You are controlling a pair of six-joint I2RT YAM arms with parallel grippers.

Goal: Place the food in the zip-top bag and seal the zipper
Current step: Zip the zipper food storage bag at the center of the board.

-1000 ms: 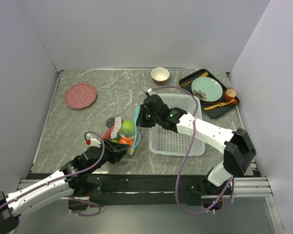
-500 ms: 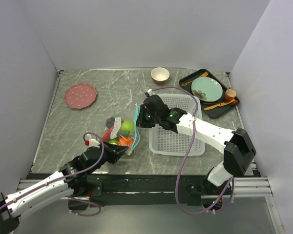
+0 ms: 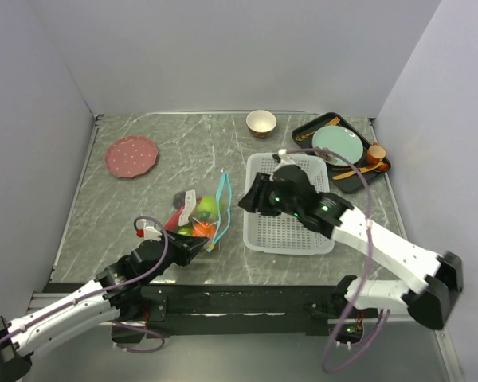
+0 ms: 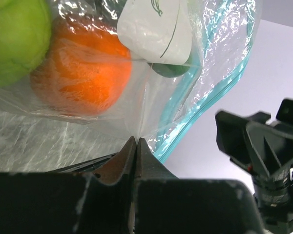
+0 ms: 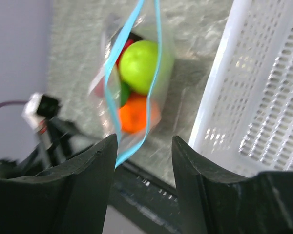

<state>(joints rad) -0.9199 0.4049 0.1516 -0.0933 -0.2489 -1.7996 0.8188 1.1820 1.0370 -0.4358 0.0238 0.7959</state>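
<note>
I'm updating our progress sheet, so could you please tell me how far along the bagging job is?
Done: the green apple, orange and other food sit inside the zip-top bag. In hand: the left gripper pinches the bag's near edge; the right gripper is open by the basket. Left: the zipper gapes, unsealed.

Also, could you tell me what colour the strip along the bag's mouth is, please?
Teal-blue; the zipper shows best in the right wrist view.
</note>
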